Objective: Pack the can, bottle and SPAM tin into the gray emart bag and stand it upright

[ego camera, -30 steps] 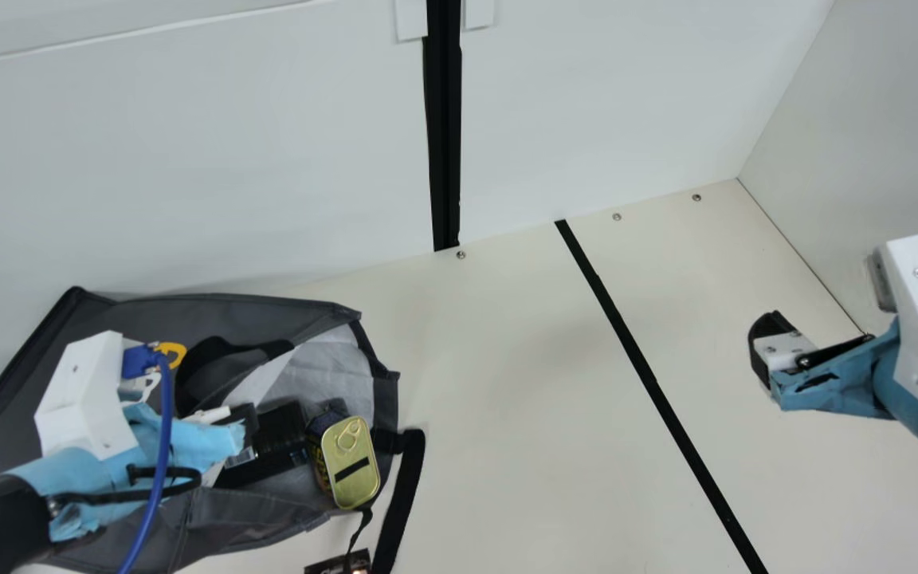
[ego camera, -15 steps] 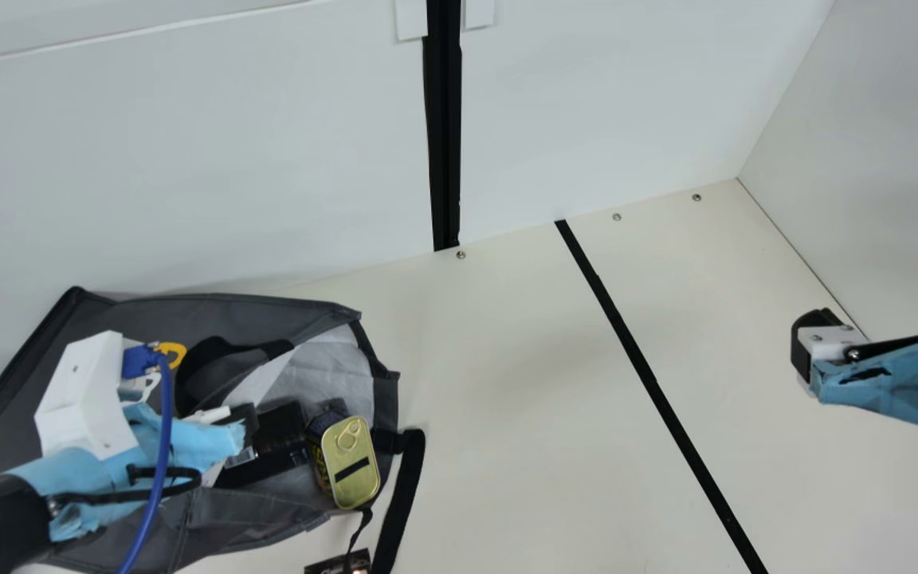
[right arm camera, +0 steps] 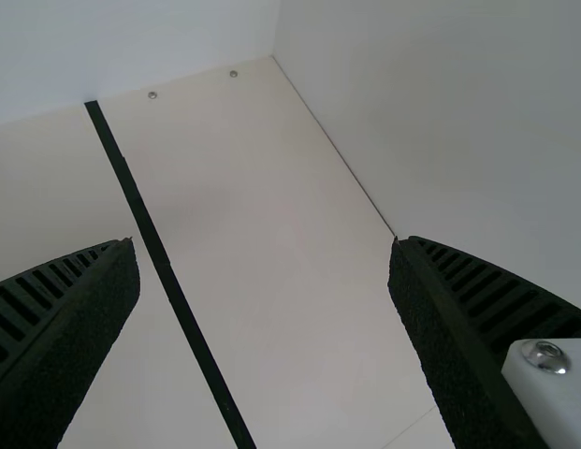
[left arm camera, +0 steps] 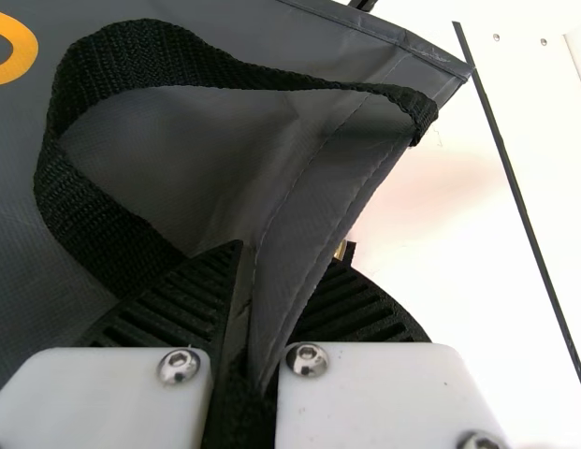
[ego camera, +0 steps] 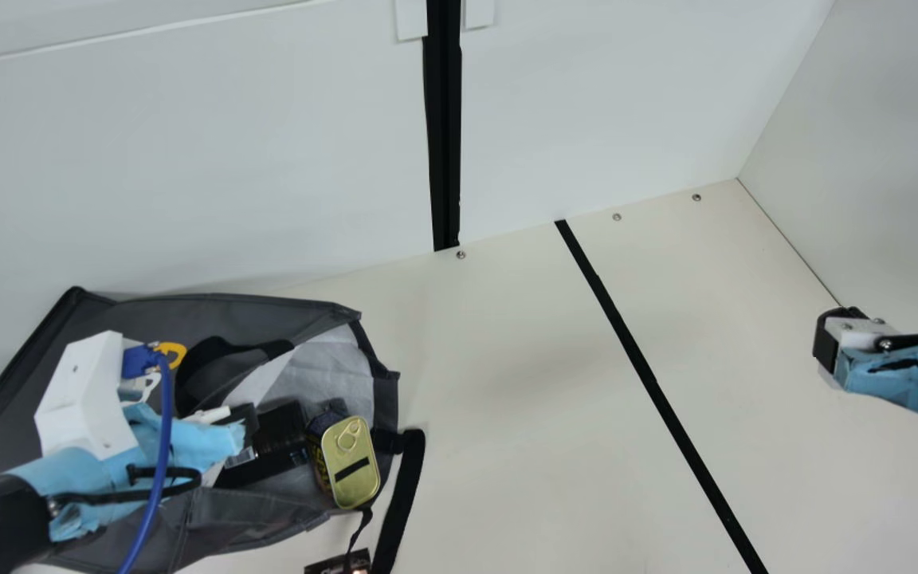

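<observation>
The gray bag (ego camera: 268, 311) lies on its side at the main view's left, its mouth facing right. Inside the mouth rest the gold-lidded SPAM tin (ego camera: 351, 462) and a dark object (ego camera: 280, 430) that I cannot identify for certain. My left gripper (ego camera: 240, 438) is at the bag's opening; in the left wrist view my left gripper (left arm camera: 253, 327) is shut on the bag's edge (left arm camera: 313, 215), beside a black strap handle (left arm camera: 94, 206). Far to the right, my right gripper (ego camera: 825, 343) is over the table; in the right wrist view my right gripper (right arm camera: 264, 281) stands wide open and holds nothing.
A black strap (ego camera: 401, 502) trails from the bag's mouth onto the cream table (ego camera: 523, 399), near a small dark item (ego camera: 331, 564) at the main view's bottom edge. Black tape (ego camera: 650, 379) crosses the table. White walls (ego camera: 626, 104) close off the back and right.
My right arm has moved to the right in the main view, away from the bag. My left arm and the bag have kept still.
</observation>
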Motion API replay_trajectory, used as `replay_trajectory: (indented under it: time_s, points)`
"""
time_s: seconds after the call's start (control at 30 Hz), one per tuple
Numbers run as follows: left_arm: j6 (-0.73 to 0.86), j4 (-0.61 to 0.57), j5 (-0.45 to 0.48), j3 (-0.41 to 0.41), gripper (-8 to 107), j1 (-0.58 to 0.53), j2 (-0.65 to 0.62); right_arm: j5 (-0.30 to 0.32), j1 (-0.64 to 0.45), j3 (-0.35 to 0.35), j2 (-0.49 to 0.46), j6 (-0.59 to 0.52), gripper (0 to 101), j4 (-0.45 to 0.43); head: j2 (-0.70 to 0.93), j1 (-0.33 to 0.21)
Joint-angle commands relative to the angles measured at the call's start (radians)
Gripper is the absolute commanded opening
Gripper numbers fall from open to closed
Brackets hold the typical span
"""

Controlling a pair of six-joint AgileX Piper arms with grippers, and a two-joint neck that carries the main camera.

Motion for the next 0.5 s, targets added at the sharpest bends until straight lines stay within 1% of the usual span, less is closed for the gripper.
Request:
replay_trajectory:
  time_s: [0.0, 0.47]
  points:
    - [0.0, 0.0, 0.0, 0.0, -8, 0.0, 0.0, -0.002, -0.016, -0.003, 0.0, 0.001, 95, 0.017, -0.001, -0.023]
    - [0.0, 0.0, 0.0, 0.0, -8, 0.0, 0.0, -0.002, -0.106, -0.029, 0.004, -0.017, 95, 0.108, -0.001, -0.023]
